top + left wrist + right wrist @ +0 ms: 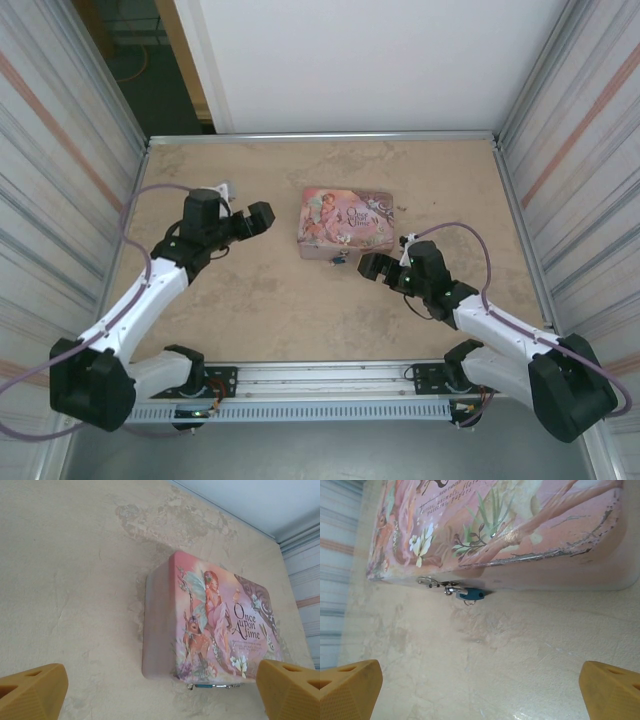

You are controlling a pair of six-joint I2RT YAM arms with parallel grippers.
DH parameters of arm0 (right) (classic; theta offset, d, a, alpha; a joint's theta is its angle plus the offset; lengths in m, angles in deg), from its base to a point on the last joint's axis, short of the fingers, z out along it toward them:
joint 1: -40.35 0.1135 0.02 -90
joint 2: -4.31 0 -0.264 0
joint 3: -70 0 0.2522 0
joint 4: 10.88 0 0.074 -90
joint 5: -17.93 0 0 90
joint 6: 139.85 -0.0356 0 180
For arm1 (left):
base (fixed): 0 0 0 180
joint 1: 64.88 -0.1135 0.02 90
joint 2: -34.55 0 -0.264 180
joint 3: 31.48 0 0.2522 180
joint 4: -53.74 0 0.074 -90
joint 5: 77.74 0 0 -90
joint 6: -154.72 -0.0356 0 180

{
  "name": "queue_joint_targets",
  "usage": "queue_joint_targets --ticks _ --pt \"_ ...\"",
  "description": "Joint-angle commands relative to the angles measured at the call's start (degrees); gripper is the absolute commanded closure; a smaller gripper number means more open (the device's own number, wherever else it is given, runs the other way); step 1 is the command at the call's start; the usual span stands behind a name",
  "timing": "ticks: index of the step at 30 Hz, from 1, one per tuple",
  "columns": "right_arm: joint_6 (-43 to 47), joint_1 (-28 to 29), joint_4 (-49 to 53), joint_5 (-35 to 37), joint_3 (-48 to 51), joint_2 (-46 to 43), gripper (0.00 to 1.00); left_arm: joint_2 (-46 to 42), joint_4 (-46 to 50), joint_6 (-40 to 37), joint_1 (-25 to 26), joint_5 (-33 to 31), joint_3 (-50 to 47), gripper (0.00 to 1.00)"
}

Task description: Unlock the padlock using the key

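The tiny blue padlock (471,594) lies on the table against the near side of the pink tin (345,222), its silvery shackle through the tin's clasp (427,581). A small metal ring (469,602) sticks out from the padlock's body; I cannot make out the key itself. The padlock also appears as a blue sliver (205,685) under the tin's edge and as a dark speck (340,258) from above. My right gripper (480,695) stands open just right of the padlock, apart from it, with nothing between its fingers. My left gripper (160,695) is open too, left of the tin.
The pink illustrated tin (210,620) sits flat near the table's middle. Striped walls (70,150) close in both sides, and a rail (320,380) runs along the near edge between the arm bases. Bare beige tabletop (300,320) lies in front of the tin.
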Motion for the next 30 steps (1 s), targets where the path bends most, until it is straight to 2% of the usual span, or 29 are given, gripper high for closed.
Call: queue_joint_targets --ticks 1,15,24,27,30 --pt "1.88 -1.25 0.65 -3.44 -1.22 -0.17 0.01 3.73 2.23 -3.45 -1.09 5.67 3.91 0.03" --pt "3.32 -3.50 1.19 -4.85 -0.51 0.18 0.01 22.36 -0.74 -6.99 -1.45 15.31 12.29 0.05" --pt "3.52 -3.85 0.49 -5.39 -0.70 0.98 0.01 34.11 -0.02 -8.70 -0.21 24.06 19.70 0.11" --pt "3.60 -3.93 0.22 -5.56 -0.97 1.32 0.01 38.07 1.35 -9.57 1.06 25.38 22.57 0.14" --pt "3.87 -4.03 0.00 -5.65 -1.15 1.65 0.01 40.59 2.93 -10.24 1.95 24.07 24.44 0.16"
